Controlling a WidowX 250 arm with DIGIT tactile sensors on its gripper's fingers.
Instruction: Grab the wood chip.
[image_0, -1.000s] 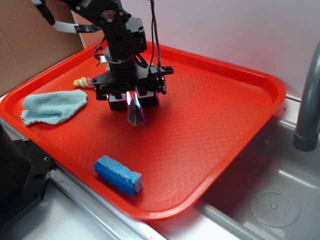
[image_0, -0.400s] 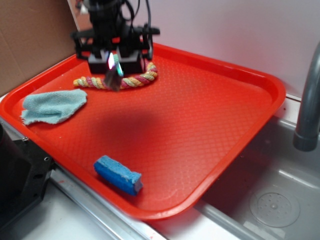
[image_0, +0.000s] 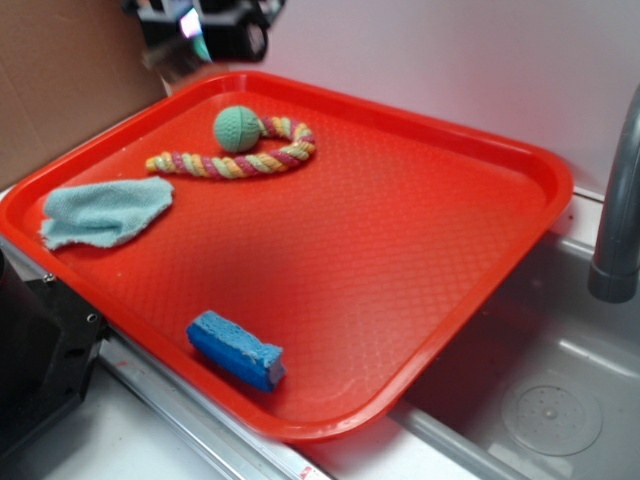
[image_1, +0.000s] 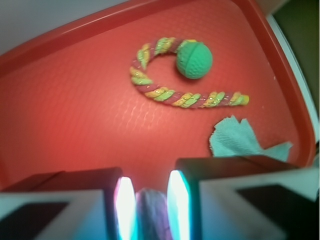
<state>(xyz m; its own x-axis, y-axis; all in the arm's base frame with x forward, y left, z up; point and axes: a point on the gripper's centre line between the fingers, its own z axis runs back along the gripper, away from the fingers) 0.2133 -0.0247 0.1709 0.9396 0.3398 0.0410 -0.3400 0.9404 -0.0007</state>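
1. Exterior view: a red tray (image_0: 430, 240) rests on a pale counter (image_0: 90, 450) beside a steel sink (image_0: 560, 400), with a plain wall behind. The tray holds a braided rope with a green ball (image_0: 237, 128) at 11 o'clock, a light blue cloth (image_0: 105, 212) at 9 o'clock and a blue sponge (image_0: 236, 350) at 7 o'clock. The gripper (image_0: 190, 25) hangs high above the tray's 11 o'clock corner, partly cut off by the frame; its load is too blurred to make out here.

2. Wrist view: the gripper (image_1: 148, 200) is closed narrow on the wood chip (image_1: 150, 212), a grey-brown sliver pinched between the two lit fingers (image_1: 125, 200), well above the tray (image_1: 60, 115). Rope, green ball (image_1: 194, 59) and cloth (image_1: 235, 140) lie below.

3. Risk, as I judge it: the chip is thin and held near one end, so a jolt or slackened grip could let it twist or slip out and drop back onto the tray.
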